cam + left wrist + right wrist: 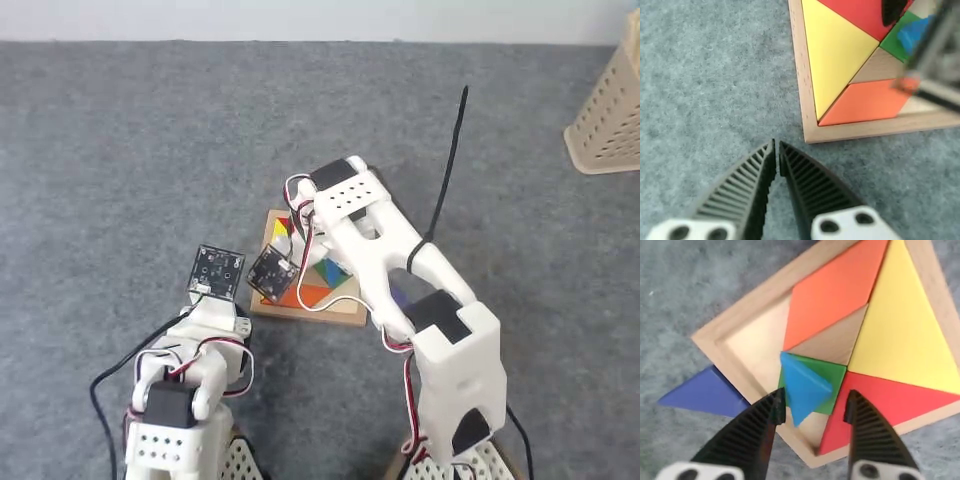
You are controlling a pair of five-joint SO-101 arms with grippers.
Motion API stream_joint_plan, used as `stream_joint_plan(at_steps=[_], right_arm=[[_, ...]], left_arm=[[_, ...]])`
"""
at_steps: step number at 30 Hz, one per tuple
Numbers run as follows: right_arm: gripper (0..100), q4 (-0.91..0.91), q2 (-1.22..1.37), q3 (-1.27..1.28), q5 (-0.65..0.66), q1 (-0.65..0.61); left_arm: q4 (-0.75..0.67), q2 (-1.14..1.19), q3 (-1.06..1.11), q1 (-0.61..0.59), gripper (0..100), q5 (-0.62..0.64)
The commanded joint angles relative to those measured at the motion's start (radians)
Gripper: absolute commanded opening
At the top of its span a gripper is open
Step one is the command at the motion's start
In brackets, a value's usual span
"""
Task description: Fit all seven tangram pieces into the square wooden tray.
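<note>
The square wooden tray (747, 302) lies on grey carpet and holds a yellow triangle (902, 325), an orange parallelogram (832, 295), a red triangle (880, 405) and a green square (832, 375). A light blue triangle (805, 387) rests tilted on top of the green square. My right gripper (812, 407) is open, one finger on each side of that blue triangle. A dark blue triangle (705, 392) lies on the carpet against the tray's outer edge. My left gripper (776, 146) is shut and empty over the carpet, just off a tray corner (810, 137).
In the high view the right arm (400, 270) stretches across the tray (310, 312); the left arm (205, 330) stands beside it. A perforated basket (610, 110) sits at the far right, and a black cable (450, 160) runs to the right of the tray. Open carpet surrounds everything.
</note>
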Motion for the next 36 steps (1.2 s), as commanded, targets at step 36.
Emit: stream_joint_plan(at_steps=[36], right_arm=[[0.6,-0.094,-0.458,0.279,-1.579,0.188]], left_arm=[[0.006,-0.02,-0.019,0.0,1,0.009]])
